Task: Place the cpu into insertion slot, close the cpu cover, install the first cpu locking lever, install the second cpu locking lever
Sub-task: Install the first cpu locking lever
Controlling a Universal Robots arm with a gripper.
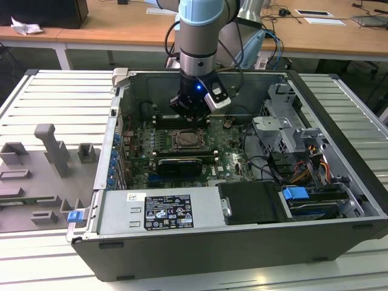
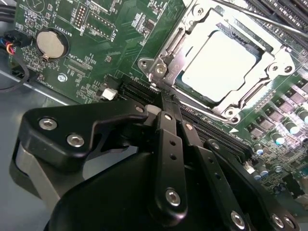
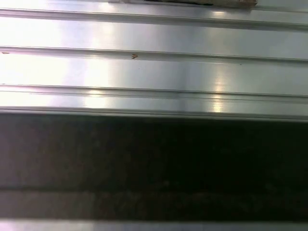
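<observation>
We saw the cpu point(image 2: 222, 65) already seated in the insertion slot point(image 1: 187, 140) with the cpu cover point(image 2: 276, 57) down over it, while our gripper point(image 2: 166, 103), jaws together and empty, hovered beside the socket's corner.

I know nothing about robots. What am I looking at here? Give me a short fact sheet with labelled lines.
Setting: open computer case lying on a ribbed metal table
Robot: one arm, its hand lowered inside the case above the green motherboard
Hand: fingers closed together, empty, close beside the socket in the second wrist view
cpu: seated in the insertion slot
cpu cover: down, framing the chip
Also visible: coin battery, blue drive latch
</observation>
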